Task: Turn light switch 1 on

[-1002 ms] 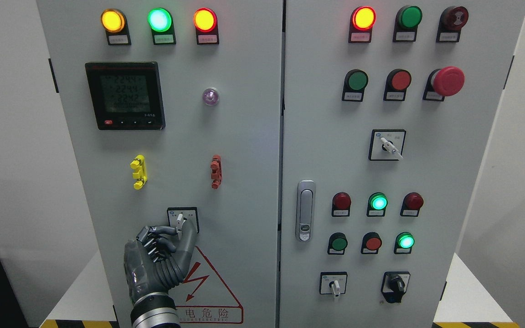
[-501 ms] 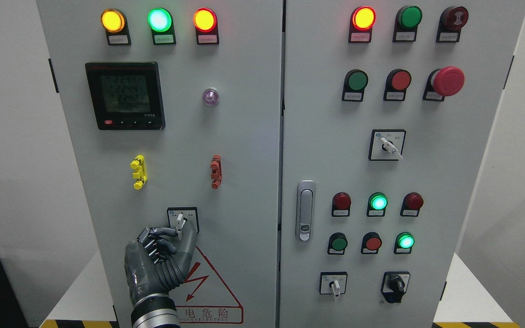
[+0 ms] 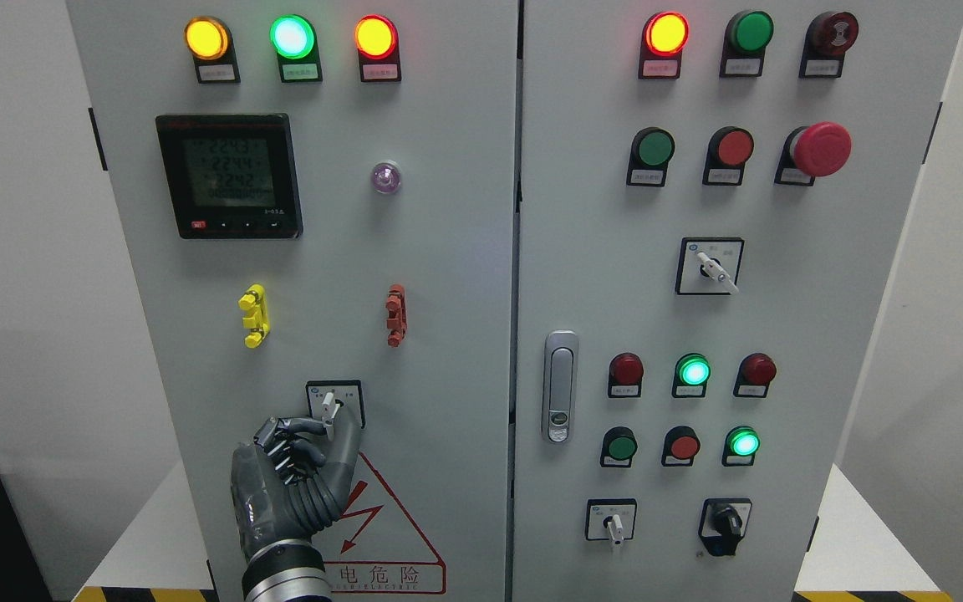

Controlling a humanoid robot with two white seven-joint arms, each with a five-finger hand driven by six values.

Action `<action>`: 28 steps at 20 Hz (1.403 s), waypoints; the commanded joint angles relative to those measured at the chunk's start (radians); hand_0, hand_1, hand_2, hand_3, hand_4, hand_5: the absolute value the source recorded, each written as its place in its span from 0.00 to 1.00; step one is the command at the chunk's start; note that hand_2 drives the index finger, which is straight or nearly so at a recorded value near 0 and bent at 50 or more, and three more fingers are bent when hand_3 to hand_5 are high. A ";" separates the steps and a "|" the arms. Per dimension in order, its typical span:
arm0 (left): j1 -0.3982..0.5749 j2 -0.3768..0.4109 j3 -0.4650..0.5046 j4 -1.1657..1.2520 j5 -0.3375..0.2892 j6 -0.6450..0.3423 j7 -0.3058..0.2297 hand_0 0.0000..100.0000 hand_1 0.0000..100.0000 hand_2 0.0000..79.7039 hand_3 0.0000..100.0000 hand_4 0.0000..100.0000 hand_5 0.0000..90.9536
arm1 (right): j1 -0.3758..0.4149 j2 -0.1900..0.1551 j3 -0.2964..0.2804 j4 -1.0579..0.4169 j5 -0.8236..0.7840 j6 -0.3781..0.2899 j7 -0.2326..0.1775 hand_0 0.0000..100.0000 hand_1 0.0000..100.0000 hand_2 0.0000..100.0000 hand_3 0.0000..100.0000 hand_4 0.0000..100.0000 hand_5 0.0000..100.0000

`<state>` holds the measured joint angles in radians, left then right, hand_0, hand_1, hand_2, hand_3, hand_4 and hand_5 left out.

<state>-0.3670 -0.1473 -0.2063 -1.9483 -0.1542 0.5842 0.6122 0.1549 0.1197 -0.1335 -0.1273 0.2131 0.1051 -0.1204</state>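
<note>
Left hand [image 3: 293, 485] comes up from the bottom edge, low on the left door [image 3: 448, 276]. Fingers [image 3: 302, 428] curled in, thumb on the right, pinching the white lever of the switch [image 3: 330, 407]. Lever points about straight up, slightly tilted. Switch sits in its black-framed plate, lower middle of the left door, just above the red warning triangle [image 3: 389, 535], below the yellow clip [image 3: 254, 315] and red clip [image 3: 396, 314]. Meter [image 3: 229, 176] upper left, display lit. Top row on that door: amber [image 3: 206, 38], green [image 3: 292, 37] and red-rimmed lamp [image 3: 376, 37], all lit. Door handle [image 3: 561, 386] on the right door, well apart from the hand.
</note>
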 commanded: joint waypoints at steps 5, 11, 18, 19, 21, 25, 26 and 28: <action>0.003 0.000 -0.013 0.000 0.001 -0.001 0.001 0.42 0.64 0.75 0.93 0.95 0.94 | 0.000 0.000 0.000 0.000 0.000 -0.001 0.001 0.05 0.00 0.00 0.00 0.00 0.00; 0.005 0.000 -0.013 0.000 0.001 -0.001 0.001 0.45 0.62 0.75 0.92 0.95 0.94 | 0.000 0.000 0.000 0.000 0.000 -0.001 -0.001 0.05 0.00 0.00 0.00 0.00 0.00; 0.003 0.002 -0.013 0.000 0.001 -0.001 0.000 0.47 0.59 0.75 0.93 0.95 0.94 | 0.000 0.000 0.000 0.000 0.000 -0.001 -0.001 0.05 0.00 0.00 0.00 0.00 0.00; 0.003 0.000 -0.013 0.000 0.001 -0.001 0.000 0.47 0.58 0.75 0.93 0.95 0.94 | 0.000 0.000 0.000 0.000 0.000 -0.001 0.001 0.05 0.00 0.00 0.00 0.00 0.00; 0.003 0.000 -0.013 0.000 0.001 -0.001 0.000 0.47 0.58 0.75 0.93 0.95 0.94 | 0.000 0.000 0.000 0.000 0.000 -0.001 -0.001 0.05 0.00 0.00 0.00 0.00 0.00; 0.003 0.000 -0.013 0.000 0.001 -0.001 0.000 0.46 0.57 0.75 0.92 0.95 0.94 | 0.000 0.000 0.000 0.000 0.000 -0.001 -0.001 0.06 0.00 0.00 0.00 0.00 0.00; 0.002 0.000 -0.013 0.000 0.001 -0.001 0.000 0.46 0.57 0.75 0.92 0.95 0.94 | 0.000 0.000 0.000 0.000 0.000 -0.001 -0.001 0.05 0.00 0.00 0.00 0.00 0.00; 0.003 0.000 -0.013 0.000 0.001 -0.001 0.000 0.45 0.56 0.75 0.92 0.95 0.94 | 0.000 0.000 0.000 0.000 0.000 -0.001 0.001 0.05 0.00 0.00 0.00 0.00 0.00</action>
<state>-0.3637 -0.1470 -0.2178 -1.9481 -0.1534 0.5838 0.6173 0.1550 0.1197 -0.1335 -0.1273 0.2132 0.1051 -0.1204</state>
